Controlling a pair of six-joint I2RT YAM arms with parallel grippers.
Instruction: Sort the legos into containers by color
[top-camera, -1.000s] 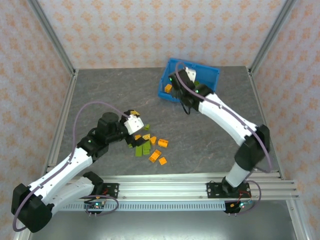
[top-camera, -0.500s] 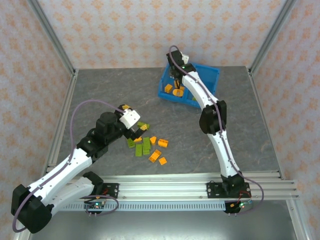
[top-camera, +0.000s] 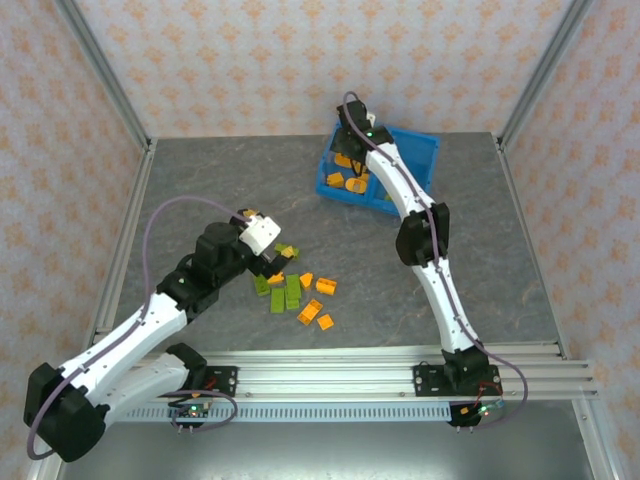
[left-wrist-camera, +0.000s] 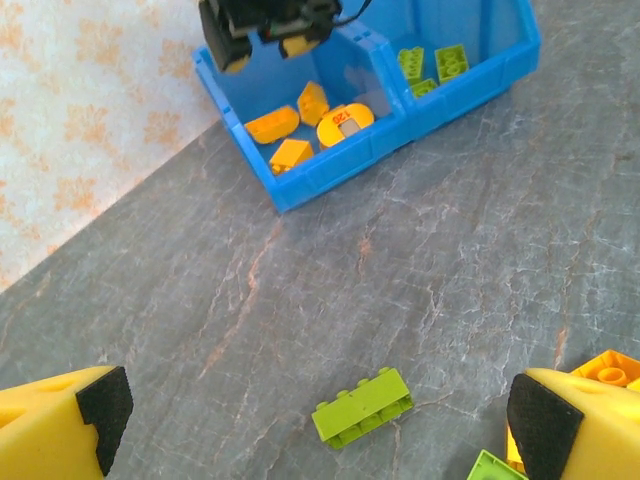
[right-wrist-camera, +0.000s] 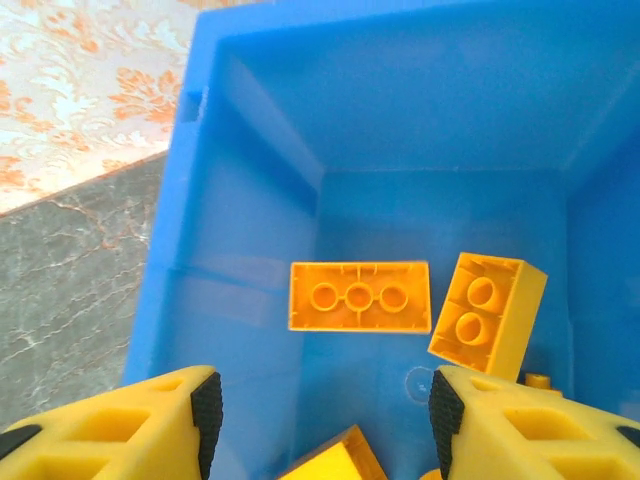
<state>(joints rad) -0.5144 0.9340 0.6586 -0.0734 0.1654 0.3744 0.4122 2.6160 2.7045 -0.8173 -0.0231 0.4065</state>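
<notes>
Bin (top-camera: 420, 150) near tabletop's (top-camera: 220, 175) far edge, open surface leftward.

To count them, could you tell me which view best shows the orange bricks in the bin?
Left wrist view: four orange bricks lie clearly in their compartment. The right wrist view shows two whole, close up; the top view shows them tiny.

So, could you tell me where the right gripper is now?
In the top view the right gripper hangs over the blue bin's left compartment at the table's far side, above orange bricks.
</notes>
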